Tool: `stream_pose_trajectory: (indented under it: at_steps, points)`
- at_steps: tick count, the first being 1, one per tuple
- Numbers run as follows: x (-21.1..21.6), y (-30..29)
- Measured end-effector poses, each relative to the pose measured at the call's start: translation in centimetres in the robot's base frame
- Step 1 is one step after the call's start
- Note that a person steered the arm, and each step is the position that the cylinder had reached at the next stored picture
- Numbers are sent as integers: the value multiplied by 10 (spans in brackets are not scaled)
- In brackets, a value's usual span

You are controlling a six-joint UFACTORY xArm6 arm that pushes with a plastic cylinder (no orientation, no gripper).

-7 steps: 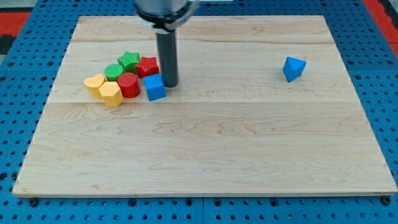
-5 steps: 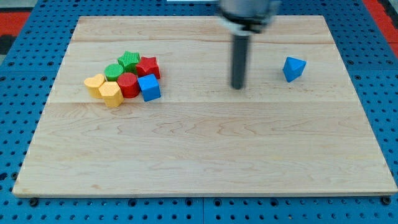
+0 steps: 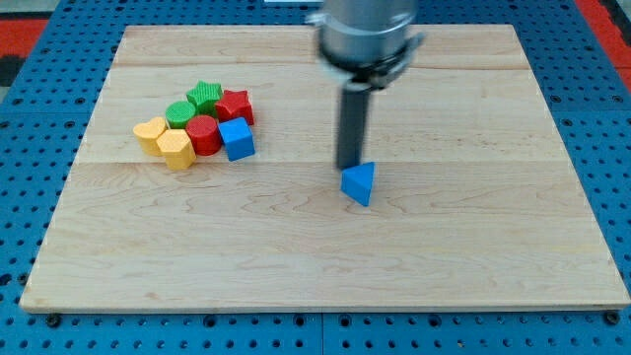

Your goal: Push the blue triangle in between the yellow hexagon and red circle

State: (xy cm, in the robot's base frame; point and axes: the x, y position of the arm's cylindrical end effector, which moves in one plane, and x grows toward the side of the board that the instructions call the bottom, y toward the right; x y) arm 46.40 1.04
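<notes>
The wooden bench [image 3: 325, 256] filled most of the view, set on a blue pegboard. My arm's grey housing hung at twelve o'clock, and from it the dark rod came down; my tip [image 3: 348, 166] rested just at eleven o'clock of the blue triangle [image 3: 360, 183], touching or nearly so. My end effector was only this rod, with no jaws to be wide or narrow, and it held nothing.

The triangle sat near the bench's middle, well apart from the cluster at nine o'clock. There the yellow hexagon [image 3: 176, 149] touched the red circle [image 3: 203, 134], with a blue cube [image 3: 237, 138] just at the circle's three o'clock.

I judged the risks thus: my tip stood on the wrong side, so a push from there would drive the triangle away. The sloped faces could let it slip sideways. A wide gap lay open, so the cube would not jam the approach.
</notes>
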Motion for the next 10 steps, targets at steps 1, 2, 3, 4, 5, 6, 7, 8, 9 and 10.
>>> stream_pose_trajectory:
  at_steps: [1, 2, 3, 4, 5, 6, 7, 8, 9, 10]
  points:
    - [10, 64]
    - [18, 80]
    - [23, 128]
    - [54, 140]
    - [68, 88]
    - [53, 16]
    - [62, 53]
    - [66, 120]
    - [43, 118]
    - [31, 35]
